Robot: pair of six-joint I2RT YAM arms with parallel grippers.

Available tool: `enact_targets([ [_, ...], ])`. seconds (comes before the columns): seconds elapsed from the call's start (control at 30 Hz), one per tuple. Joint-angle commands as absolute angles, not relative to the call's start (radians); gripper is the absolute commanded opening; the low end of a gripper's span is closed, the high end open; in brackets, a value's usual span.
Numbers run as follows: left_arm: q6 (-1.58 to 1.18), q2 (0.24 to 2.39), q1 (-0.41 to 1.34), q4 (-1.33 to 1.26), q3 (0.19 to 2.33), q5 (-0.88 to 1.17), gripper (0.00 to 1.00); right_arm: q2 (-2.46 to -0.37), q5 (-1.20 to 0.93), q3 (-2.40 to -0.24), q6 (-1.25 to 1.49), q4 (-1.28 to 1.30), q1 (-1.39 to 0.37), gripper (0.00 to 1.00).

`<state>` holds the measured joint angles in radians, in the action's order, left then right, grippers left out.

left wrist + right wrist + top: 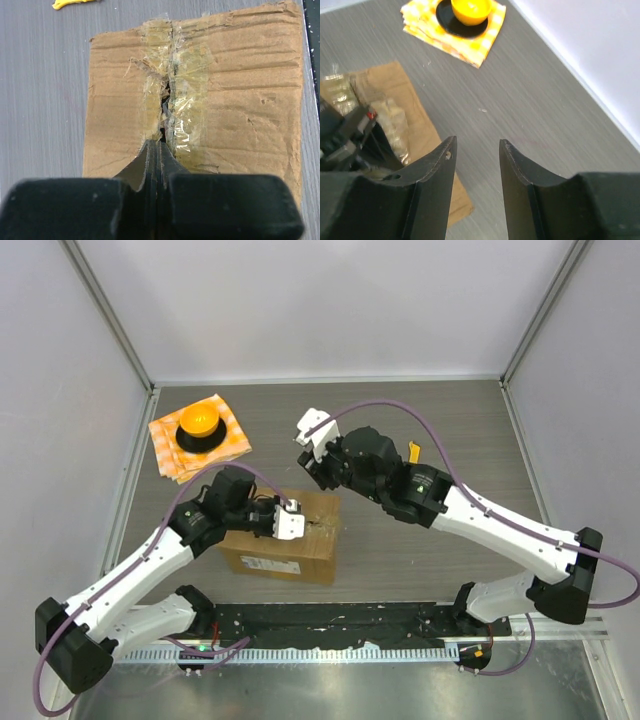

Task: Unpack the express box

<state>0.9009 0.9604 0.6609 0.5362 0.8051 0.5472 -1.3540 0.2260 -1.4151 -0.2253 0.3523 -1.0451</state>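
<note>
**Seam contact on brown corrugated-cardboard express box [282, 558]**

I see my left gripper [159, 145] clenched, tips on the box's torn clear tape seam [182, 95]. The box lies on the grey table [420, 560], near the arm bases. My right gripper [477, 141] hangs parted and empty nearby.

You can read nothing here: the white label [268, 563] on the near side of the express box [318, 538] carries print too small to make out.

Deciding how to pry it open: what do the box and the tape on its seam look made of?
Box: brown corrugated cardboard, matte, with ribbed lines and frayed edges. Tape: probably clear plastic film, glossy and wrinkled, torn along the seam.
</note>
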Motion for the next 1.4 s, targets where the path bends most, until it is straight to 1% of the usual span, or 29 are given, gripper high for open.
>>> enact_targets([
  [0.0, 0.873, 0.934, 0.661, 0.491, 0.84, 0.489, 0.0, -1.244, 0.253, -1.295, -0.173, 0.293, -1.043, 0.46],
  [0.1, 0.822, 0.931, 0.661, 0.456, 0.886, 0.466, 0.0, -1.184, 0.253, -1.206, -0.123, 0.279, -1.042, 0.48],
  [0.17, 0.798, 0.942, 0.663, 0.449, 0.937, 0.446, 0.0, -1.148, 0.258, -1.152, -0.091, 0.267, -1.042, 0.52],
  [0.2, 0.796, 0.942, 0.661, 0.449, 0.949, 0.431, 0.0, -1.134, 0.265, -1.135, -0.083, 0.262, -1.042, 0.55],
  [0.23, 0.795, 0.943, 0.663, 0.449, 0.963, 0.426, 0.0, -1.121, 0.268, -1.12, -0.08, 0.256, -1.042, 0.61],
  [0.3, 0.798, 0.948, 0.663, 0.446, 0.969, 0.416, 0.0, -1.08, 0.264, -1.079, -0.074, 0.239, -1.042, 0.69],
  [0.37, 0.789, 0.95, 0.663, 0.445, 0.974, 0.411, 0.0, -1.059, 0.253, -1.052, -0.081, 0.233, -1.042, 0.72],
  [0.4, 0.788, 0.951, 0.661, 0.445, 0.976, 0.413, 0.0, -1.037, 0.241, -1.042, -0.104, 0.23, -1.042, 0.75],
  [0.57, 0.776, 0.962, 0.663, 0.434, 0.983, 0.403, 0.0, -0.954, 0.189, -0.965, -0.166, 0.172, -1.04, 0.77],
  [0.73, 0.753, 0.982, 0.661, 0.405, 1.005, 0.353, 0.0, -0.884, 0.115, -0.94, -0.132, 0.193, -1.043, 0.65],
  [0.77, 0.747, 0.986, 0.661, 0.388, 1.006, 0.333, 0.0, -0.881, 0.056, -0.939, -0.118, 0.219, -1.043, 0.64],
  [0.8, 0.744, 0.991, 0.661, 0.384, 1.008, 0.327, 0.0, -0.879, 0.022, -0.939, -0.1, 0.23, -1.043, 0.6],
  [0.87, 0.746, 1.002, 0.661, 0.374, 1.009, 0.313, 0.0, -0.902, -0.082, -0.937, -0.065, 0.253, -1.043, 0.54],
  [1.0, 0.733, 1.015, 0.658, 0.359, 1.015, 0.299, 0.0, -0.962, -0.176, -0.934, -0.045, 0.268, -1.043, 0.33],
  [1.03, 0.732, 1.019, 0.658, 0.36, 1.022, 0.296, 0.0, -0.974, -0.184, -0.928, -0.04, 0.247, -1.043, 0.31],
  [1.13, 0.738, 1.019, 0.657, 0.365, 1.019, 0.291, 0.0, -1.029, -0.196, -0.899, -0.035, 0.183, -1.043, 0.32],
  [1.17, 0.738, 1.016, 0.657, 0.365, 1.019, 0.291, 0.0, -1.064, -0.192, -0.891, -0.04, 0.164, -1.043, 0.32],
  [1.2, 0.736, 1.014, 0.654, 0.367, 1.016, 0.291, 0.0, -1.084, -0.169, -0.89, -0.052, 0.146, -1.043, 0.36],
  [1.23, 0.738, 1.011, 0.655, 0.37, 1.011, 0.291, 0.0, -1.104, -0.152, -0.89, -0.058, 0.109, -1.042, 0.43],
  [1.27, 0.736, 1.008, 0.653, 0.37, 1.005, 0.293, 0.0, -1.145, -0.132, -0.897, -0.069, 0.089, -1.042, 0.53],
  [1.37, 0.727, 0.994, 0.653, 0.377, 0.996, 0.295, 0.0, -1.193, -0.103, -0.907, -0.083, -0.026, -1.006, 0.63],
])
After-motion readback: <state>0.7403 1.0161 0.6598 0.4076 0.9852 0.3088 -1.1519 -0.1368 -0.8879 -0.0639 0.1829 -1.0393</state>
